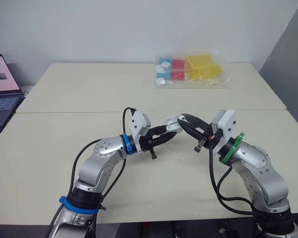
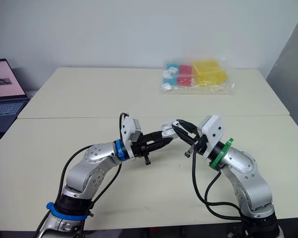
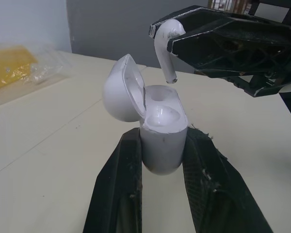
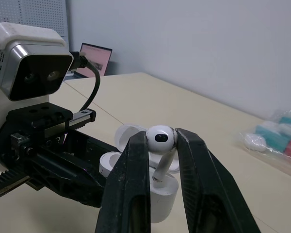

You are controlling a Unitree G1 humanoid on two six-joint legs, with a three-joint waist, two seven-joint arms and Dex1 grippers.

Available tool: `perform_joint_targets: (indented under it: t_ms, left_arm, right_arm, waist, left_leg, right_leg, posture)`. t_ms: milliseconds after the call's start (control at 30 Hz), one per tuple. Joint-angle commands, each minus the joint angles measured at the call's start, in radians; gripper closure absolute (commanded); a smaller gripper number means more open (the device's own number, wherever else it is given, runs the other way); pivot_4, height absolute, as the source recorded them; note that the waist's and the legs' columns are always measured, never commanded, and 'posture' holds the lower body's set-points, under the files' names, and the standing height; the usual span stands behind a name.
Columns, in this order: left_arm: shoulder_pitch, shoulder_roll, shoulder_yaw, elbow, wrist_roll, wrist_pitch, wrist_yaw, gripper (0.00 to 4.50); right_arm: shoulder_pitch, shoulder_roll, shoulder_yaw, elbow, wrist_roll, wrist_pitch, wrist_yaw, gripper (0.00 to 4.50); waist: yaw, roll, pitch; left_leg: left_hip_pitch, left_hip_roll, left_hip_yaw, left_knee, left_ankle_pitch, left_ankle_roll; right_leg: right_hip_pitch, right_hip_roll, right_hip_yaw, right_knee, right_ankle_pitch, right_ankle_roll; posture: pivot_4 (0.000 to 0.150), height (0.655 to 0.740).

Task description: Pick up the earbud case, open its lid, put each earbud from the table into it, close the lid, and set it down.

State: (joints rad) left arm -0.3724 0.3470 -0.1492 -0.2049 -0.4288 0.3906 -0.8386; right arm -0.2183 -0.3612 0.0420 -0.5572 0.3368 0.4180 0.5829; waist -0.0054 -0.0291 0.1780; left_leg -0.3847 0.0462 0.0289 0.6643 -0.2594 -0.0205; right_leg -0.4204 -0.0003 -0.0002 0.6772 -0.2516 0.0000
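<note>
Left gripper: clamped on the earbud case, one finger on each side of its body, holding it above the near part of the table.
Case: upright in the left gripper, with its lid swung fully back.
Right gripper: closed on the rounded head of an earbud, whose stem hangs down just over the case mouth and is not yet in it.
Done so far: the case is picked up and its lid is open. A white rounded shape in the nearer socket is probably one earbud already seated.
Left to do: lower this earbud into the open socket, release it, close the lid and set the case down.
Left wrist view adds: the inside of the case, with one socket filled and one open, and the gap between the stem tip and the case.
Right wrist view adds: how the two fingers pinch the earbud's head, and the stem slanting toward the case below.
Eye views add: the two arms meeting over the near table, with the case off the surface.
Far table: a clear bag of coloured blocks lies well away from the work.
Far left: an open laptop sits beside the table.
</note>
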Motion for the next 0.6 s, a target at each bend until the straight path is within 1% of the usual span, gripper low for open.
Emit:
perform_joint_targets:
  t_ms: [33, 600]
  left_arm:
    - [-0.016, -0.002, 0.010, -0.052, -0.019, 0.000, 0.002, 3.73]
    - [-0.017, 0.002, 0.020, -0.068, -0.026, 0.015, 0.006, 3.73]
  right_arm:
    - [-0.024, 0.010, 0.006, -0.010, 0.005, -0.026, -0.015, 4.08]
    - [-0.023, -0.016, 0.032, 0.002, -0.036, -0.047, -0.014, 4.08]
  waist:
    - [0.000, 0.000, 0.000]
    - [0.000, 0.000, 0.000]
  left_leg:
    - [0.000, 0.000, 0.000, 0.000, 0.000, 0.000]
    - [0.000, 0.000, 0.000, -0.001, 0.000, 0.000]
  right_leg:
    - [0.000, 0.000, 0.000, 0.000, 0.000, 0.000]
    - [0.000, 0.000, 0.000, -0.001, 0.000, 0.000]
  posture:
    - [0.150, 0.7358]
    - [0.150, 0.7358]
